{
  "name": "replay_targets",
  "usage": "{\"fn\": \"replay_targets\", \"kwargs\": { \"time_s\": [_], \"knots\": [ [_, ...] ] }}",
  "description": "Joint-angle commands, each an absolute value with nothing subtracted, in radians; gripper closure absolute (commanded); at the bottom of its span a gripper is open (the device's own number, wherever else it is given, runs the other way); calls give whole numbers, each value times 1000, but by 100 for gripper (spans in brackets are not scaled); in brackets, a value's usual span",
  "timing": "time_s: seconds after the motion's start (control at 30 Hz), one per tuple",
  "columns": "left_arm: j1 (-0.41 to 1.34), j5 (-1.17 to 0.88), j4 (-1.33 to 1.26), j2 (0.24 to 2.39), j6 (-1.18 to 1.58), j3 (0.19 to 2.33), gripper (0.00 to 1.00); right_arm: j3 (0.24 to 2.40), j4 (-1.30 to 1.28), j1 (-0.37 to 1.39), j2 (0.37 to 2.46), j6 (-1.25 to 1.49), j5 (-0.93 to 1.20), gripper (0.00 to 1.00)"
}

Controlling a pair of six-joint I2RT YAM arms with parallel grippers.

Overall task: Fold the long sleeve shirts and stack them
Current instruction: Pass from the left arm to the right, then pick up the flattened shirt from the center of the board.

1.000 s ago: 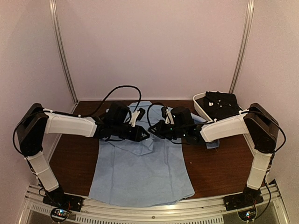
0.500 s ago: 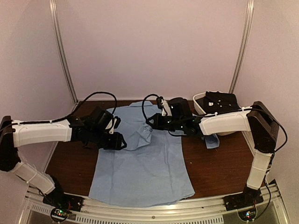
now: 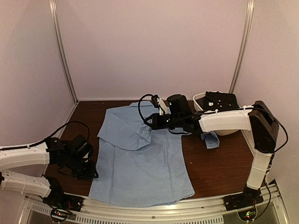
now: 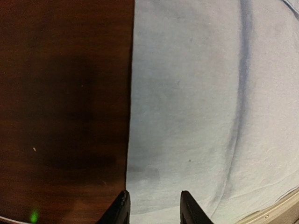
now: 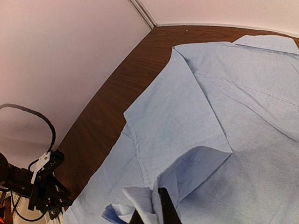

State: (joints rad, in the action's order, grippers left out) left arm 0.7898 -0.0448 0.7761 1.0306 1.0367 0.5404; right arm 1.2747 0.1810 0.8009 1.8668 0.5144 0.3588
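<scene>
Light blue cloth shirt (image 3: 140, 168) flat on the brown wooden table (image 3: 219, 163)
The white oval plastic tub (image 3: 198, 102) at the far right holds a black bundle (image 3: 222, 101). The shirt runs near to far, collar at the back, hem at the front. The right gripper (image 5: 150, 212) pinches a fold of it; the left gripper (image 4: 153, 211) has its jaws parted, empty

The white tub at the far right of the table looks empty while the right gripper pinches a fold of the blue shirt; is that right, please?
Not quite: the white tub is not empty. It holds a dark item, as the top view shows. The rest stands: the right gripper pinches a fold of the blue shirt.
</scene>
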Motion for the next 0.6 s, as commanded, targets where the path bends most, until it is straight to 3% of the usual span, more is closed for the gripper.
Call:
{"fn": "replay_targets", "kwargs": {
  "time_s": [0.0,0.57],
  "knots": [
    [825,-58,881,966,1168,486,62,1298,166,808,1840,470,387,100],
    [859,-109,800,947,1217,378,68,1355,122,808,1840,448,399,100]
  ]
}}
